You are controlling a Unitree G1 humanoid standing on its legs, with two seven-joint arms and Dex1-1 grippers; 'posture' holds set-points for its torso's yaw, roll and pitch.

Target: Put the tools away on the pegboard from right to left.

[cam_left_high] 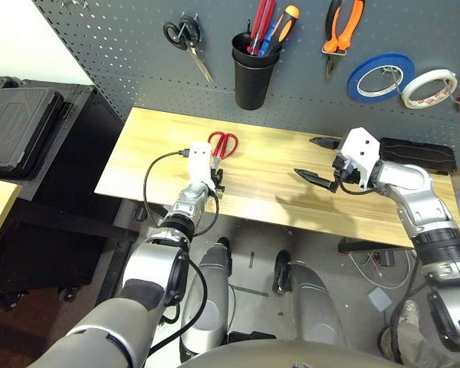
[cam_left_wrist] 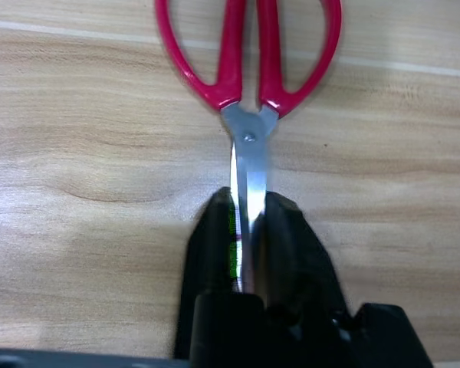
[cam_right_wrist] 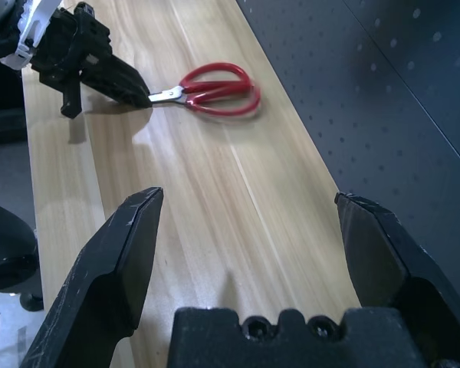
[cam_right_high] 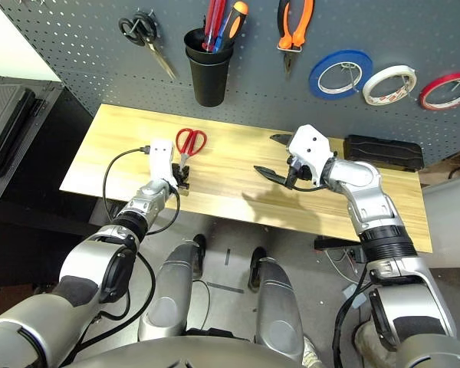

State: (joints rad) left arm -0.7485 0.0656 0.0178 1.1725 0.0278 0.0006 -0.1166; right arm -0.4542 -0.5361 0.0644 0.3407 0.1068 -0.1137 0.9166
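Note:
The red-handled scissors [cam_left_wrist: 249,61] lie on the wooden table [cam_left_high: 276,195], handles toward the pegboard [cam_left_high: 138,46]. My left gripper [cam_left_wrist: 249,230] is shut on their blades, low at the table's left part [cam_left_high: 217,184]. My right gripper [cam_left_high: 316,159] hovers open over the table's right part with nothing between its fingers. On the pegboard hang the orange-and-black pliers [cam_left_high: 341,31] and the thin red tape ring [cam_right_high: 447,90]. A red-handled screwdriver [cam_left_high: 259,27] stands in the black cup [cam_left_high: 253,73].
Black-handled scissors [cam_left_high: 185,38] hang at the pegboard's left. A blue tape roll [cam_left_high: 379,77] and a white one [cam_left_high: 429,87] hang at the right. A black case [cam_left_high: 418,153] lies at the table's back right. A dark cabinet [cam_left_high: 23,115] stands left of the table.

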